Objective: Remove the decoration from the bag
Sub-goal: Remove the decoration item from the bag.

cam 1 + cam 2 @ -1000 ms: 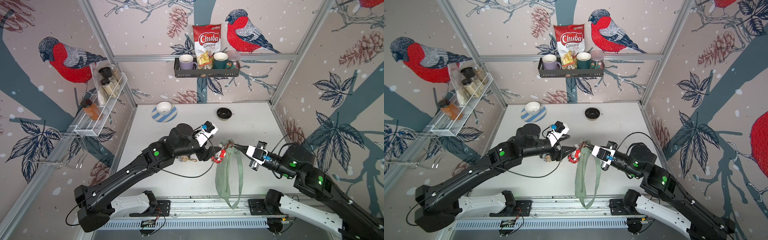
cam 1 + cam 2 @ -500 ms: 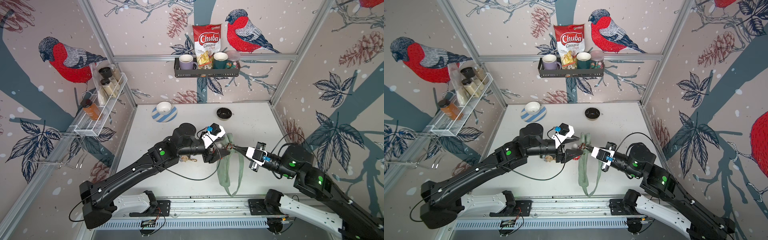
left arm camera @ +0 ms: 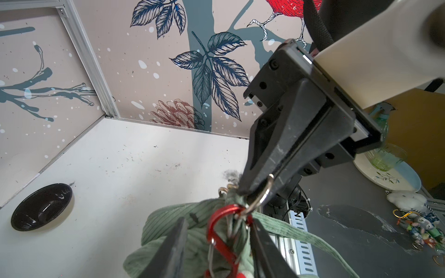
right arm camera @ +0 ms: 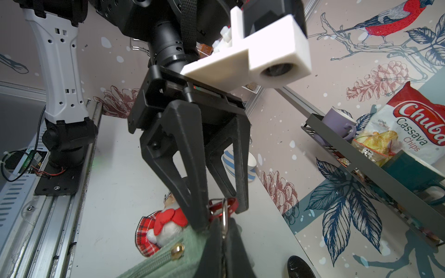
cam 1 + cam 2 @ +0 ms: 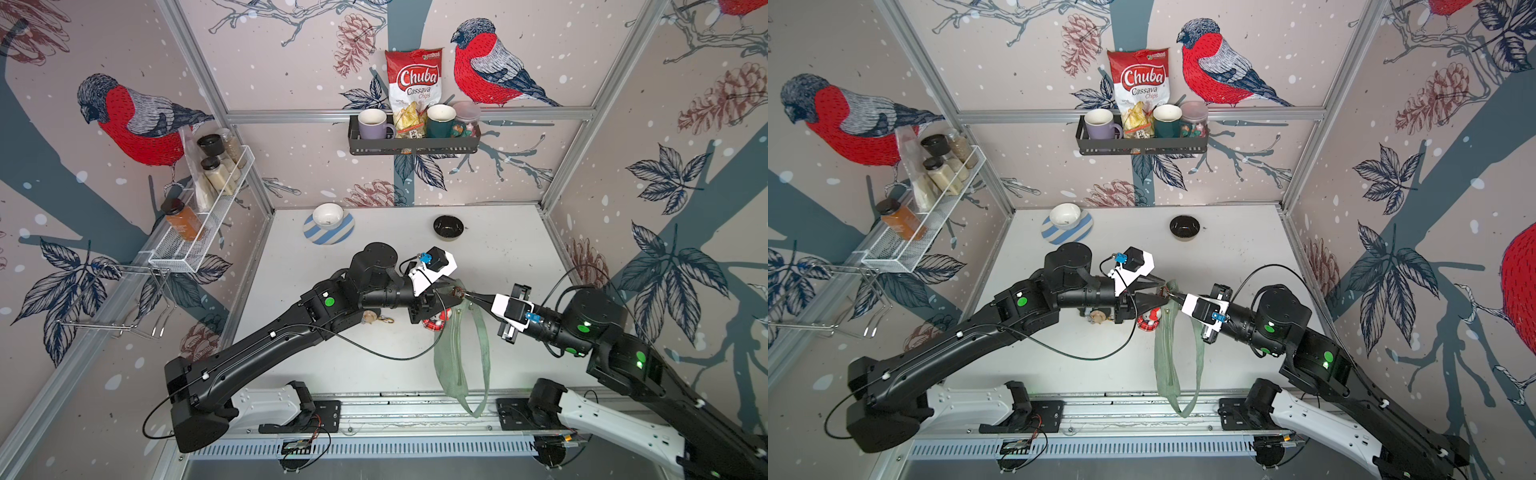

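Observation:
The sage-green bag (image 5: 451, 361) (image 5: 1165, 357) hangs over the table's front edge from its silver ring. My right gripper (image 5: 467, 294) (image 5: 1171, 294) (image 4: 224, 223) is shut on that ring (image 3: 265, 192). The decoration (image 5: 434, 324) (image 5: 1148, 322) (image 4: 163, 223) is a small plush in red plaid. It dangles beside the bag's top on a red carabiner (image 3: 216, 231) (image 4: 231, 202) clipped to the ring. My left gripper (image 5: 457, 296) (image 5: 1160, 292) (image 3: 219, 220) is open. Its fingers straddle the carabiner, one close against it and the other a gap away.
A small keychain charm (image 5: 374, 318) lies on the table under my left wrist. At the back stand a black bowl (image 5: 448, 226) and a white bowl on a striped plate (image 5: 328, 216). The metal rail (image 5: 407, 409) runs along the front, under the bag's hanging strap.
My left gripper has moved right to the bag's top and narrowed its jaws round the carabiner. The right gripper has stayed in place, shut on the ring.

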{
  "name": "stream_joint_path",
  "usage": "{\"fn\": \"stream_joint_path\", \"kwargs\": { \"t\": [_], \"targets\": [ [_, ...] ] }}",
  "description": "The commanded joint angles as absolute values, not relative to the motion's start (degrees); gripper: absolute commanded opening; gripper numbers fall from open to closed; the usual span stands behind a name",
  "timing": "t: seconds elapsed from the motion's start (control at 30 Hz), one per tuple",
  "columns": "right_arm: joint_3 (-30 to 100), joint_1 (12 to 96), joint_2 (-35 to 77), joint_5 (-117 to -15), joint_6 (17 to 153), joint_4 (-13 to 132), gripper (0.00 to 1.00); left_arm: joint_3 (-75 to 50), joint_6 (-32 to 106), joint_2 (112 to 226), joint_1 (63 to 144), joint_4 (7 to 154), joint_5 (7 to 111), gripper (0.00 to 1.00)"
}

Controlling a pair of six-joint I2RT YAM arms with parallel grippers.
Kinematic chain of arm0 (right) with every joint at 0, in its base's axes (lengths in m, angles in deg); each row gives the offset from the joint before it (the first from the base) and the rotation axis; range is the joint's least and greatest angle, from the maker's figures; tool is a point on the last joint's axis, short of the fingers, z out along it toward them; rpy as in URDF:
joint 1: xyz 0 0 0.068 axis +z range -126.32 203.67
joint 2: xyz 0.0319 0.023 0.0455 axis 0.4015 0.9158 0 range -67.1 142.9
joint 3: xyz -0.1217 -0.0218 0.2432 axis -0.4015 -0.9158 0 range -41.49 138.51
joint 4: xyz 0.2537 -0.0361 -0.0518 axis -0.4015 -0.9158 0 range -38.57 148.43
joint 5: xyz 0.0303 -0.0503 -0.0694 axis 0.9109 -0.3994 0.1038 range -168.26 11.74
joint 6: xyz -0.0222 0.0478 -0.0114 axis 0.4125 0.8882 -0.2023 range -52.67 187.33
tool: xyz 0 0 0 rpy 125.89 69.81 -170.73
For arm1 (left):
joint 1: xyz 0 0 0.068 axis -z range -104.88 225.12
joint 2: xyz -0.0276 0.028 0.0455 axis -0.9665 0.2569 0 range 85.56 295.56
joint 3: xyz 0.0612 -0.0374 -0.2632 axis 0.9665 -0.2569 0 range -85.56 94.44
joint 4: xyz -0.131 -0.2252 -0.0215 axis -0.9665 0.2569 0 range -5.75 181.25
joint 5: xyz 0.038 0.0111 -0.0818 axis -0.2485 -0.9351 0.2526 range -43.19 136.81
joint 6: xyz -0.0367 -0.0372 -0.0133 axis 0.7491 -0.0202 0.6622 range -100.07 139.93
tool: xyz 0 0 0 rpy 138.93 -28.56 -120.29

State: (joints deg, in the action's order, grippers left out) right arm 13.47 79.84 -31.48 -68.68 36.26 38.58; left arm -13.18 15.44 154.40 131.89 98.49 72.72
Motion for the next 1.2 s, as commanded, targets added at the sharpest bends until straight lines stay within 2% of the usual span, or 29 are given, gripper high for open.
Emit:
{"fn": "stream_joint_path", "kwargs": {
  "t": [0.0,0.1,0.23,0.4,1.1,1.17],
  "targets": [
    [13.8,79.8,-31.6,-67.8,37.9,41.7,0.00,-14.0,14.5,153.9,132.1,98.1,73.8,0.43],
    [13.9,79.8,-31.7,-67.8,38.0,41.9,0.00,-14.7,14.6,153.6,132.1,98.3,72.2,0.50],
    [13.9,79.8,-31.6,-67.7,37.9,41.9,0.00,-15.2,14.4,153.3,132.0,98.0,71.2,0.51],
    [13.9,79.8,-31.7,-67.7,38.1,41.7,0.00,-15.5,14.9,153.2,132.0,96.7,71.6,0.46],
    [13.6,79.8,-31.7,-66.8,38.9,41.2,0.00,-17.1,17.6,153.6,132.1,90.8,69.6,0.44],
    [13.6,79.8,-31.8,-66.8,38.9,41.0,0.00,-17.1,17.8,153.6,132.1,90.5,69.8,0.40]
  ]
}}
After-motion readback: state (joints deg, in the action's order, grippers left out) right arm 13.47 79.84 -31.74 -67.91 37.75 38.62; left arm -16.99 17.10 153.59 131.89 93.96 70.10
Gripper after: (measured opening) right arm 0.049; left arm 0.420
